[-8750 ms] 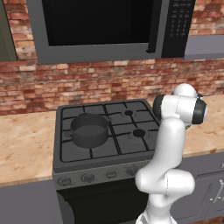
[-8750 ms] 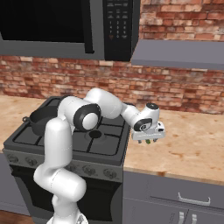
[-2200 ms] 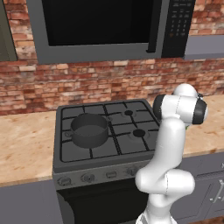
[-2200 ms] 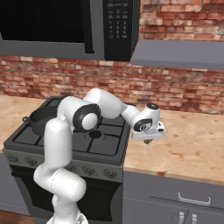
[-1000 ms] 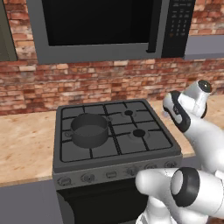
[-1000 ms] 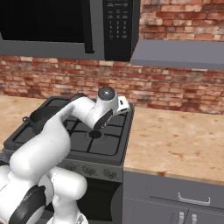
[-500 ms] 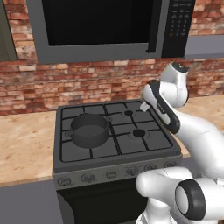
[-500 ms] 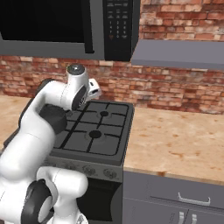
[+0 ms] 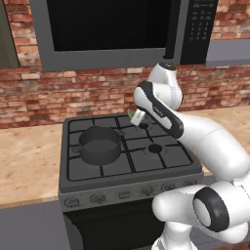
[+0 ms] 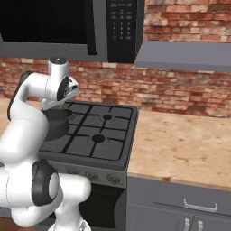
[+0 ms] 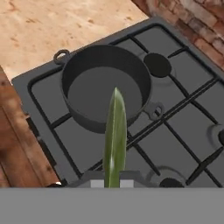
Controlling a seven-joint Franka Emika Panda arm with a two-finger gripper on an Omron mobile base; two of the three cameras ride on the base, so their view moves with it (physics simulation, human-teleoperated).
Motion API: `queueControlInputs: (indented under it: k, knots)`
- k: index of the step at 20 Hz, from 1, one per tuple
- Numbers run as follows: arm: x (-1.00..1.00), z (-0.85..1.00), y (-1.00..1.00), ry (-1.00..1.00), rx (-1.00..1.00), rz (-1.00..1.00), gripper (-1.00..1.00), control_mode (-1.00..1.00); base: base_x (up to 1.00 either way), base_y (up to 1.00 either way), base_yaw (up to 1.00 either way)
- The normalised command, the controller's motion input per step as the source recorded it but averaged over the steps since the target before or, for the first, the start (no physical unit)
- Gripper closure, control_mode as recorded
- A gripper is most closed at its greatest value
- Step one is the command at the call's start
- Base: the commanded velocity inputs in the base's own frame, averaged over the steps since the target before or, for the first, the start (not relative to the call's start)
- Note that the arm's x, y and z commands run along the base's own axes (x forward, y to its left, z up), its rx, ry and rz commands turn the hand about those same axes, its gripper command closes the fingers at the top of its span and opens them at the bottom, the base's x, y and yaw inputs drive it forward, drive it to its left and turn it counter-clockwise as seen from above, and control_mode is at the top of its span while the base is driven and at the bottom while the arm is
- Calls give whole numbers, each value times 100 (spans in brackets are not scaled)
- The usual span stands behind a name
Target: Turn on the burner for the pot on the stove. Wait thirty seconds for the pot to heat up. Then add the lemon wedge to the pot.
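The gripper [image 9: 135, 116] is closed tightly on the lemon wedge [image 11: 114, 140], a thin yellow-green sliver that juts forward from between the jaws in the hand view. Directly below and ahead of the gripper stands the dark pot [image 11: 106, 85], upright on a burner of the stove [image 9: 161, 166]. In the left base view the gripper hangs above the rear grates, the pot [image 9: 99, 145] lying lower and to its left. Wooden tabletop [image 10: 189, 144] flanks the stove.

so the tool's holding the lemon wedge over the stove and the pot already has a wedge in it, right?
Not quite. The tool does hold the lemon wedge over the stove, but the pot is empty; the hand view looks straight into it and shows only bare dark bottom.
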Motion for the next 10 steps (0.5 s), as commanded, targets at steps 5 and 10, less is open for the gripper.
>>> queueControlInputs:
  k: [5,10]
  knots:
    - [0,-49,99,0,-1,15,100,-100,0,0,0]
    - [1,-68,74,0,-3,7,100,-100,0,0,0]
